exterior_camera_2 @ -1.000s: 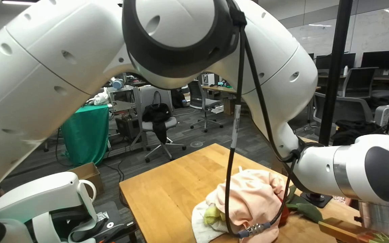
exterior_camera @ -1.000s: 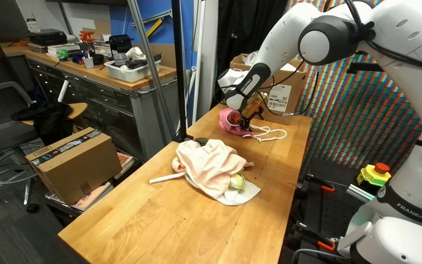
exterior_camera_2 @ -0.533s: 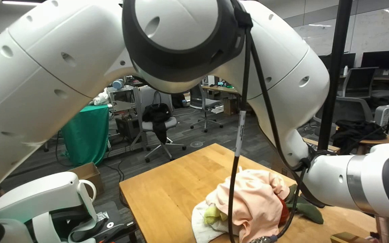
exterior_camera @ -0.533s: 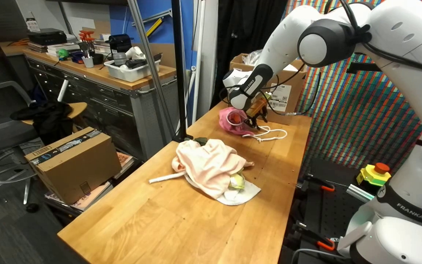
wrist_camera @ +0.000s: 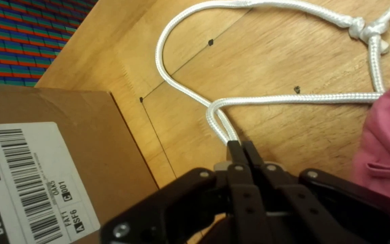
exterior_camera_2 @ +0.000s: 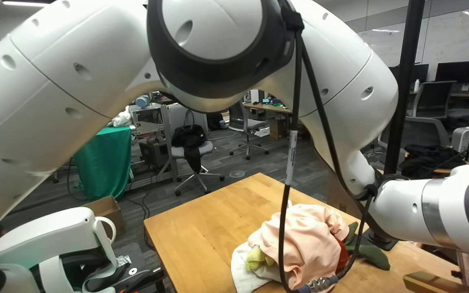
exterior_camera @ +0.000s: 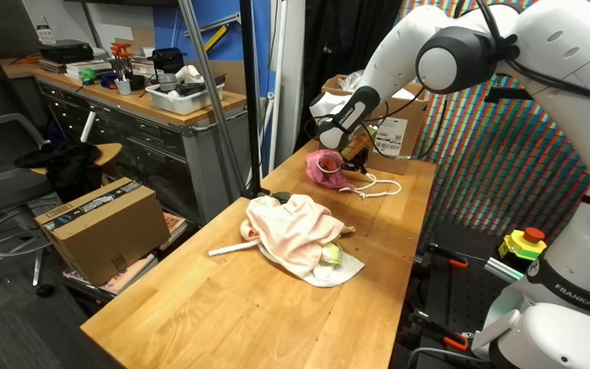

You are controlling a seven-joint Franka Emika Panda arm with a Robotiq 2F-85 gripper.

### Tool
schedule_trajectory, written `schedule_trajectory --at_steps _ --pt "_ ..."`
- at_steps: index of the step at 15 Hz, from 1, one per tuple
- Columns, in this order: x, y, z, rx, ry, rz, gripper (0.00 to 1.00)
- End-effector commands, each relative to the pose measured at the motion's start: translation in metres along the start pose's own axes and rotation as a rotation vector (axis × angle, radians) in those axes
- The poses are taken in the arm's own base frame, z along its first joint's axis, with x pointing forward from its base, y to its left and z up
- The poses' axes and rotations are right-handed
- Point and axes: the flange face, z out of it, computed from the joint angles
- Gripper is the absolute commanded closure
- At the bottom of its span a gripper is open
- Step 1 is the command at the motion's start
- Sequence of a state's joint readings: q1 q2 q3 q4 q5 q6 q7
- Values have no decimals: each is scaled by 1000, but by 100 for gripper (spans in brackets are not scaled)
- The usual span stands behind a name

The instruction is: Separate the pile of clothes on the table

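In the wrist view, a black two-fingered gripper (wrist_camera: 241, 145) is reaching over a long honey-coloured wooden plank table (wrist_camera: 317, 64) and pinching a thin white looped braided cord (wrist_camera: 283, 99): two strands are converging at the fingertips. The cord is running across to the edge of a bright pink soft cloth (wrist_camera: 389, 139); whether the two are joined is not showing. A brown cardboard box (wrist_camera: 86, 115) is standing near, on the opposite side of the gripper from the pink cloth.

In an exterior view, the change is showing: the jaws, spread a moment ago, are now pressing together, and the cord is reaching up to them. The pink cloth is lying toward the table's far end, well apart from the pile of clothes (exterior_camera: 300, 241), where a peach-beige cloth (exterior_camera: 290, 220) is draping over a pale yellow-green cloth (exterior_camera: 332, 253) and a white cloth (exterior_camera: 338, 274).

In an exterior view, the gripper's fingers are falling outside the frame, while the pile is sitting unmoved.

For the task, this new grip is probably preparing a pull on the cord, perhaps bringing the pink cloth along; the three heaped cloths are still needing separation.
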State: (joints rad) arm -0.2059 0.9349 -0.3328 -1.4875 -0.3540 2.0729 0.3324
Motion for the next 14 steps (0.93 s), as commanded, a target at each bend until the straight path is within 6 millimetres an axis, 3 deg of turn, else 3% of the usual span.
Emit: schedule_trajectory --at_steps 1,7,14 --pt "1 3 -20 -7 -8 38 96" --pt "-3 3 -25 -43 -33 72 96" --pt "-27 39 14 -68 -150 193 96"
